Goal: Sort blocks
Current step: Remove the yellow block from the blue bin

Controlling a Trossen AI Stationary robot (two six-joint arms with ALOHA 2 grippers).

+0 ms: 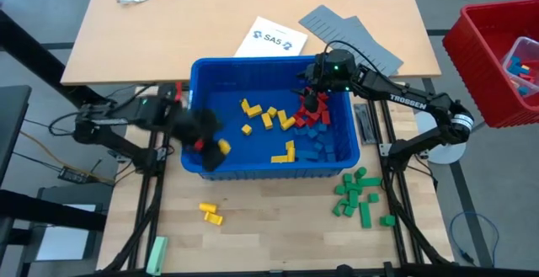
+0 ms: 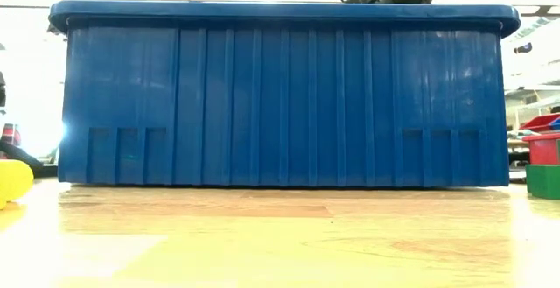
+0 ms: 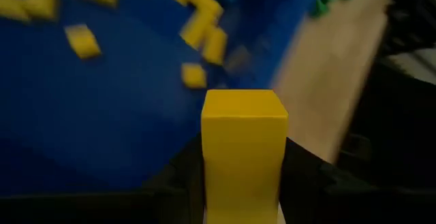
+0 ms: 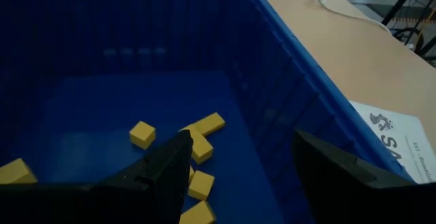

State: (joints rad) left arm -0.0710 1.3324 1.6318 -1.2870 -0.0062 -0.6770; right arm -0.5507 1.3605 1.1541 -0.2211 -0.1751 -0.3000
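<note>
You've got a wood table w/ a big blue bin sitting mid-table; in the low view its ribbed wall fills nearly the whole frame. A red crate sits off the table's right side. Grey ridged panels lie beyond the bin, next to a white sheet printed "SA5". The right arm reads "TROSSEN" along its link.

Left gripper is at the bin's near-left corner, over the rim, clamped on a yellow brick; the wrist view shows the brick standing up between the 2 dark fingers, plain flat faces, square top.

Right gripper is up above the bin's far-right part, over the red pile; jaws stand wide apart w/ nothing between them, bin floor showing through the gap.

Blocks, by group:
- yellow blocks in bin: scattered across the middle of the floor, some joined in L shapes.
- red blocks: heaped at the right side, under the right gripper.
- blue blocks: near-right corner of the bin, hard to count vs the blue floor.
- green blocks: loose cluster on the table just outside the bin's near-right corner.
- 2 yellow blocks on the table in front of the bin, left of centre.

A pale green bar lies at the table's near-left edge.
</note>
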